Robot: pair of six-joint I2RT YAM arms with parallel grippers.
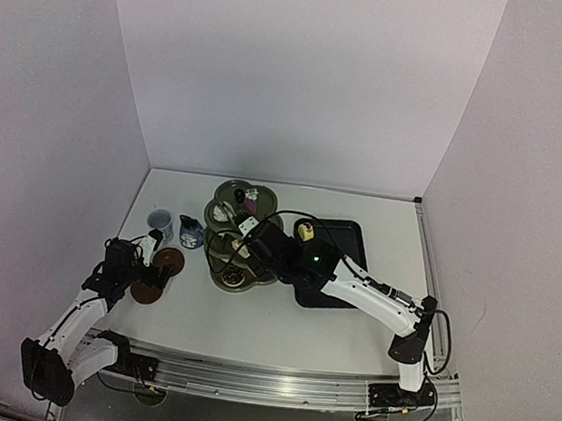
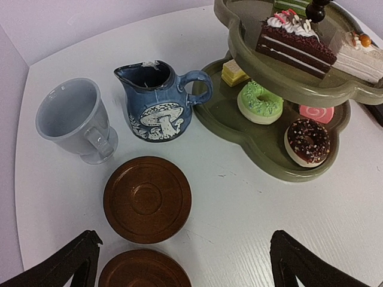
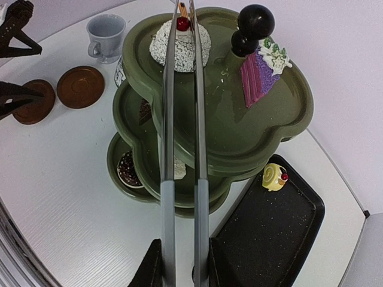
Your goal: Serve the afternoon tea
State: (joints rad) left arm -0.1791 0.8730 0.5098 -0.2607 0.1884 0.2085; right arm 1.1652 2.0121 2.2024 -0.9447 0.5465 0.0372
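Note:
The dark green three-tier stand (image 3: 239, 128) carries small pastries: a white cherry-topped cake (image 3: 179, 45) and a purple slice (image 3: 260, 75) on top, and a green doughnut (image 2: 260, 103) and a chocolate doughnut (image 2: 308, 140) on the bottom tier. My right gripper (image 3: 182, 263) is shut on the metal tongs (image 3: 182, 155), whose tips reach over the cherry cake. Left of the stand are the pale blue cup (image 2: 75, 119), the dark blue jug (image 2: 158, 101) and two brown saucers (image 2: 147, 198) (image 2: 143, 270). Above the near saucer my left gripper (image 2: 184, 242) hangs open, holding nothing.
A black rectangular tray (image 3: 281, 239) lies right of the stand with one yellow roll cake (image 3: 274, 177) on it. White panels wall the table at the back and both sides. The right arm (image 1: 363, 292) stretches across the tray.

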